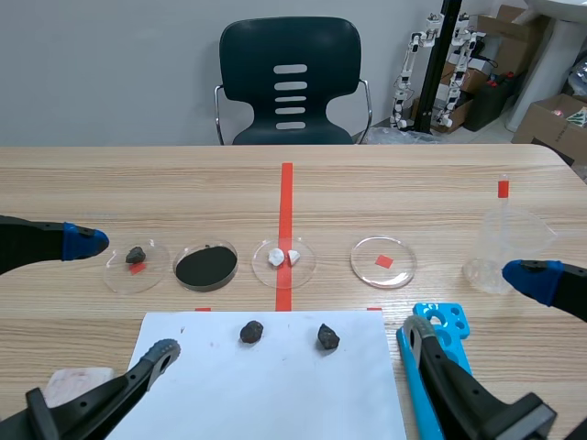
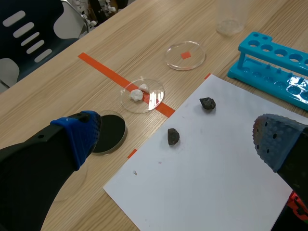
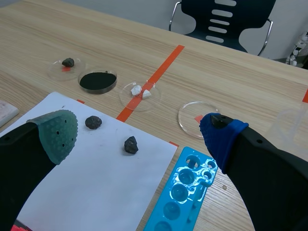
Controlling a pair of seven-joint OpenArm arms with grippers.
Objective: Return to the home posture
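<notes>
Our left gripper (image 1: 126, 297) stood wide open with nothing between its pads (image 1: 84, 241), and our right gripper (image 1: 472, 302) gaped a little less wide and held nothing either. We judged that the task gave us no thing to take hold of. Its only subject was the arms themselves: black, thick-fingered, tipped with blue and grey-green dotted pads. Unladen, they should swing freely with no grip to mind. They hung well above the near edge of the table (image 1: 183, 183), the left beside the paper (image 1: 275, 394), the right above the blue rack (image 1: 442, 320). On the paper lay two dark stones (image 1: 251, 331), a little apart. Beyond it ran a row of four dishes (image 1: 382, 261): one held a dark lump, one was filled black, one held white bits, and one showed only a red mark. A clear beaker (image 1: 500, 247) stood just beside the right gripper's outer finger.
</notes>
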